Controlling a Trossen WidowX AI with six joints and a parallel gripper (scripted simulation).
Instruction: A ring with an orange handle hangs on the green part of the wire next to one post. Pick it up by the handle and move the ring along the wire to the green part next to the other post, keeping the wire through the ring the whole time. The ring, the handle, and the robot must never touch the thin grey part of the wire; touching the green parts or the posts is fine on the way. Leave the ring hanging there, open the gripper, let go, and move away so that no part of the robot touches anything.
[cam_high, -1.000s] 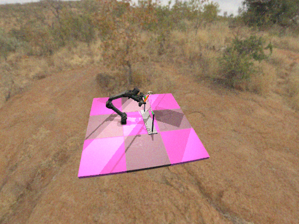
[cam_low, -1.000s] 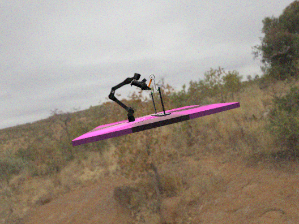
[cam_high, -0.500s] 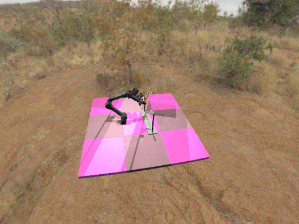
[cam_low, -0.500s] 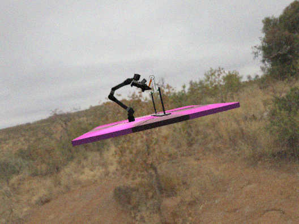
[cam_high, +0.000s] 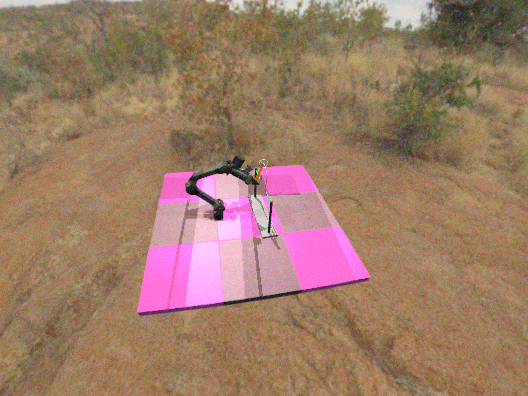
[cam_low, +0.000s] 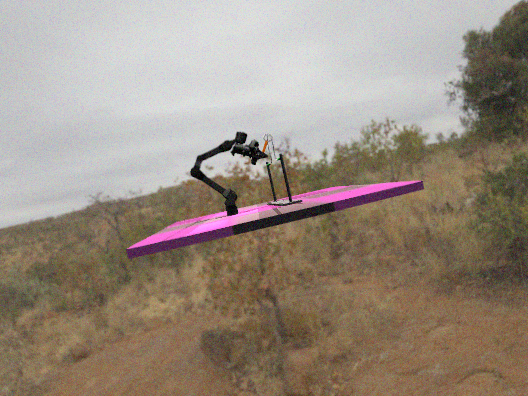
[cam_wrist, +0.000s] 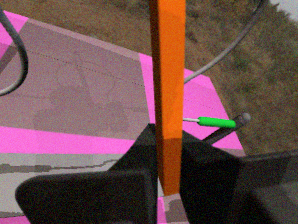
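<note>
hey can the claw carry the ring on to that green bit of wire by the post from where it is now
Probably yes. The claw is shut on the orange handle, and in the wrist view the green section by the post lies just beyond it. The grey wire curving close by leaves little margin.

The surface (cam_high: 320, 260) was a flat slab patched in bright pink and dull mauve squares, with a dark purple edge. On it stood the arm's black base (cam_high: 219, 215), and just beside that lay a grey base plate (cam_high: 260, 210) carrying two dark upright posts (cam_high: 270, 217).
</note>
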